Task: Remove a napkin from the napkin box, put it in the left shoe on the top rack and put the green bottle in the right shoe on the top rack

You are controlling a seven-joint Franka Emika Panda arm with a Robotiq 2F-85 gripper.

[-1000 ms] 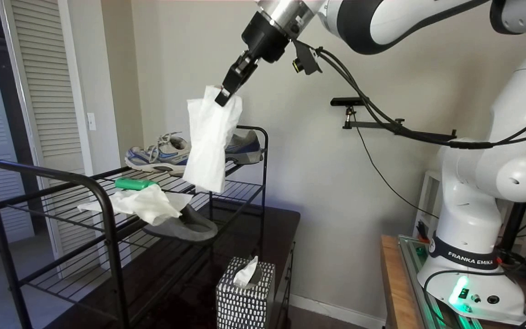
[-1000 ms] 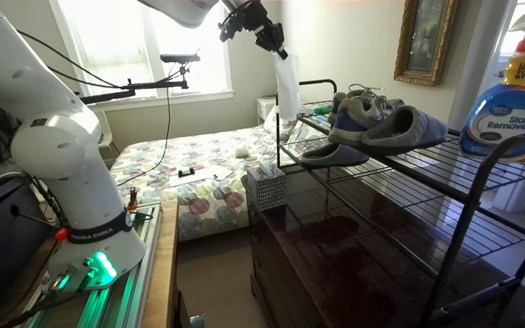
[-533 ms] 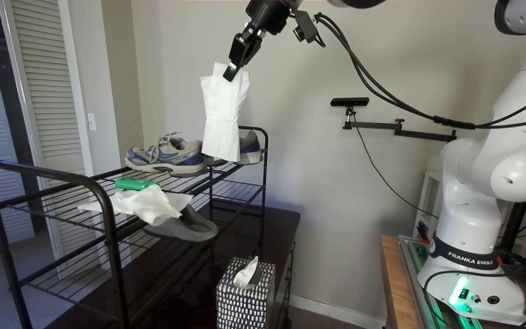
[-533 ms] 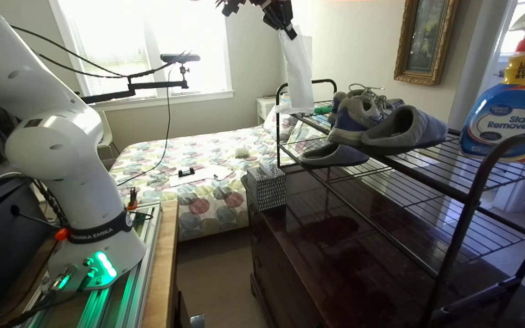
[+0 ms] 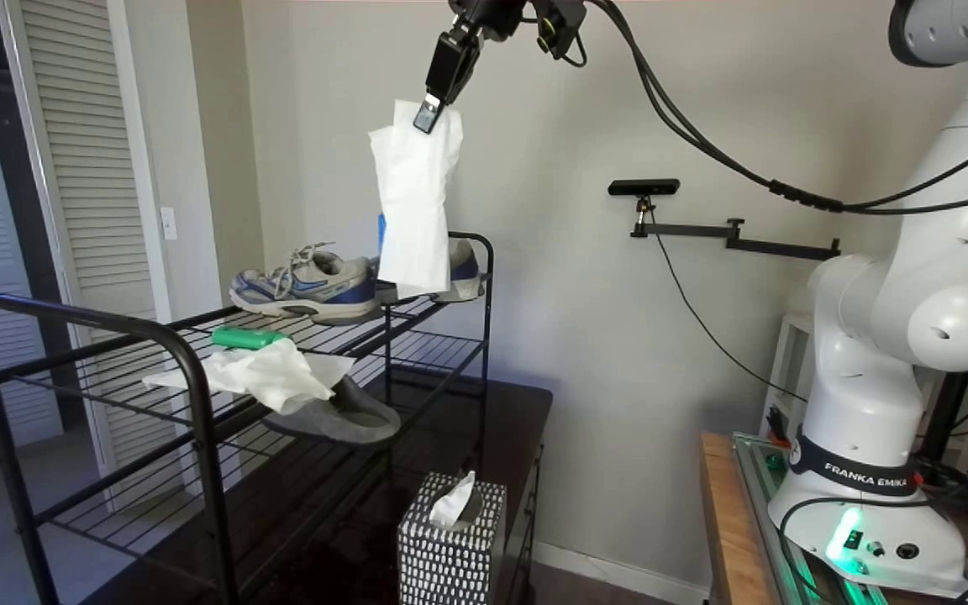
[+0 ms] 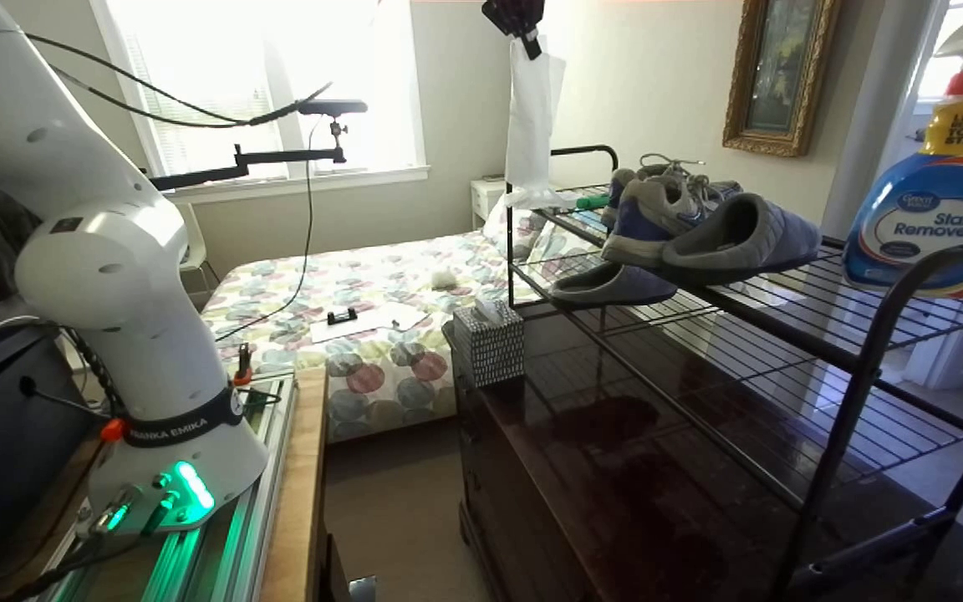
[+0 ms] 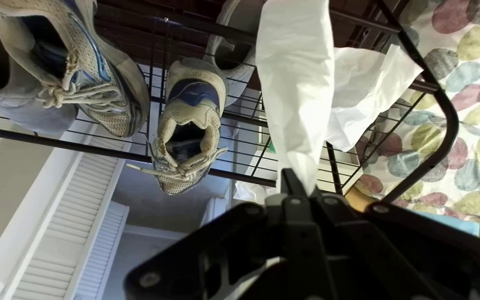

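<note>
My gripper (image 5: 428,113) is shut on a white napkin (image 5: 417,206), which hangs down high above the top rack (image 6: 782,332). In the wrist view the napkin (image 7: 294,75) hangs from the fingertips beside a sneaker (image 7: 192,133). A second sneaker (image 7: 73,62) stands further along the top rack. The green bottle (image 5: 247,338) lies on the top rack's end; in the wrist view only a green speck of it shows. The napkin box (image 5: 450,546), black and white patterned with a tissue tuft, stands on the dark dresser below; it also shows in an exterior view (image 6: 490,343).
Another white tissue (image 5: 278,374) lies crumpled beside the green bottle. A grey slipper (image 6: 741,238) stands on the top rack, another (image 6: 613,284) on the lower shelf. A blue stain remover bottle (image 6: 924,209) stands at the far end. Curved tubes (image 5: 97,313) rise at the rack's ends.
My gripper has risen with the napkin and shifted slightly right in both exterior views. The green bottle, loose tissue, shoes and napkin box have not moved.
</note>
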